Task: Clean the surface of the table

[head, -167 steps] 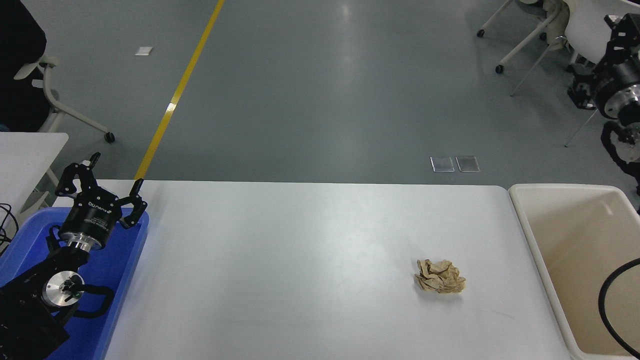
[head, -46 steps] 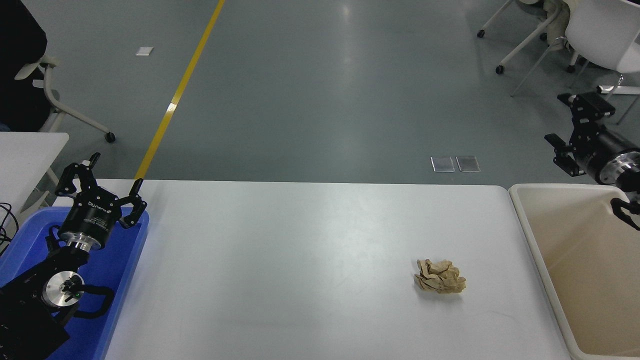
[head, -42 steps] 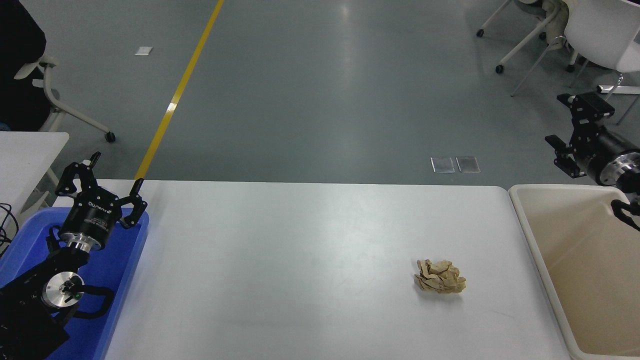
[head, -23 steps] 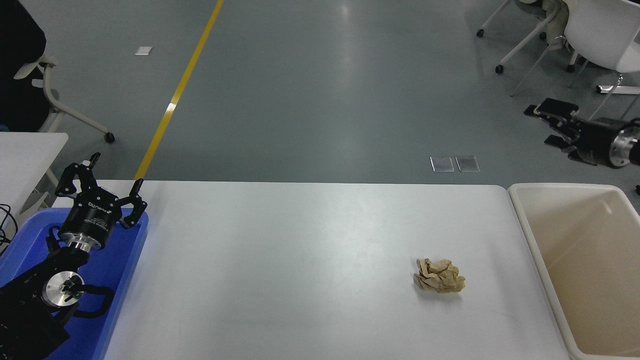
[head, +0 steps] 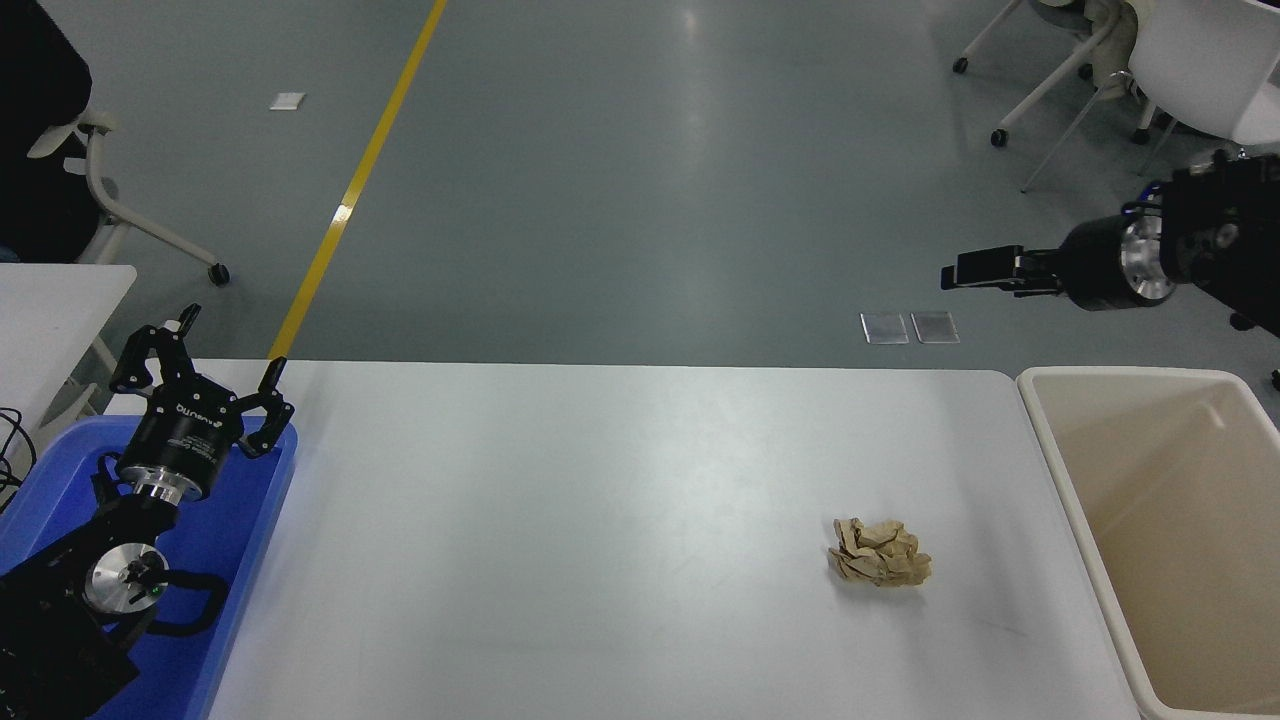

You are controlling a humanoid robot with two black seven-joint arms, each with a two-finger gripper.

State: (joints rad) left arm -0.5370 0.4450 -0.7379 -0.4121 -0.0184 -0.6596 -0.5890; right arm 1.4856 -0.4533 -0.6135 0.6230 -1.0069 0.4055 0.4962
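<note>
The table surface (head: 600, 500) is a wide white top with rounded far corners. A crumpled brown paper ball (head: 880, 552) lies on its right part, about midway between front and back. My right gripper (head: 975, 271) hangs high beyond the table's far right corner, pointing left and seen edge-on, far above and behind the paper. My left gripper (head: 232, 345) stays parked at the lower left over the blue tray, open and holding nothing.
A beige bin (head: 1050, 470) stands against the table's right end. A blue tray (head: 265, 510) sits at the left end under the left arm. A smaller white table (head: 60, 290) is at the far left, and white chairs (head: 1190, 70) stand at the top right.
The right arm has swung from over the bin's far edge downward and to the left, and the gripper has turned to point left. The paper ball and the left arm have not moved.
</note>
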